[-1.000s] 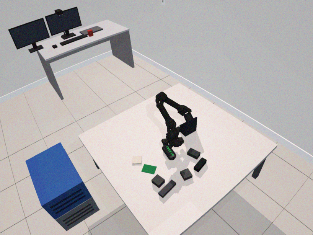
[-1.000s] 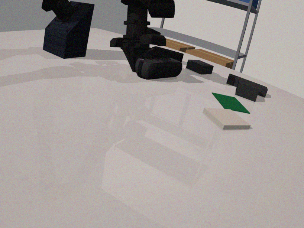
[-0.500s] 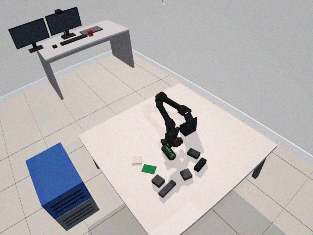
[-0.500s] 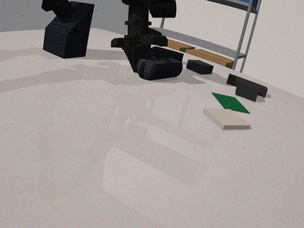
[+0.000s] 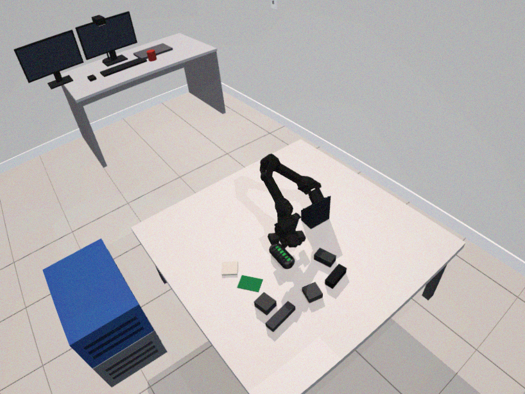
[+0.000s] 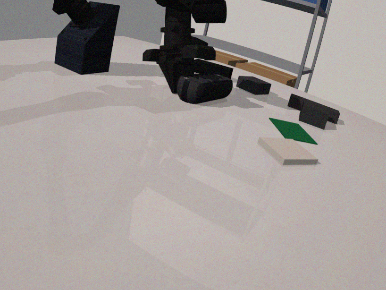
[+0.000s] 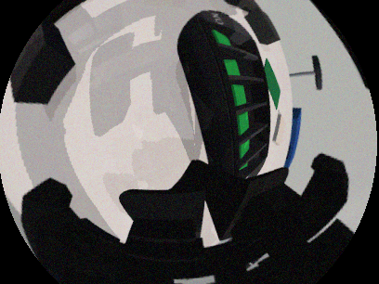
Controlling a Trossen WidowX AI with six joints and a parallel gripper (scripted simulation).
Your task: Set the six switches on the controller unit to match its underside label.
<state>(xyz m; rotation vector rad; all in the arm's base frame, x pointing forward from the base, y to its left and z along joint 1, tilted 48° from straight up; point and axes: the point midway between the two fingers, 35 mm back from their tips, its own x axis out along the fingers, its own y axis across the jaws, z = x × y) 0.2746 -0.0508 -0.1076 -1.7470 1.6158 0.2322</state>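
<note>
The dark grey controller unit (image 5: 281, 256) (image 6: 207, 89) (image 7: 211, 118) lies on the bench (image 5: 203, 237) (image 6: 93, 187) just in front of the arm, switches facing up. Green patches show along its row of rocker switches in the top view and the wrist view; which ends are pressed down is too small to tell. Its underside label is hidden. My gripper (image 6: 175, 90) (image 7: 195, 163) is shut with nothing between its fingers. It points down at the bench, right beside the unit's near long side; whether the tips touch the unit is unclear.
A green plate (image 5: 249, 283) (image 6: 293, 130) and a beige tile (image 5: 230, 268) (image 6: 287, 150) lie to one side. Several dark modules lie beyond the unit, including a box (image 5: 325, 256), a black block (image 5: 335, 276) and a long bar (image 5: 280, 316). The arm's dark mount (image 5: 316, 212) (image 6: 84, 43) stands behind.
</note>
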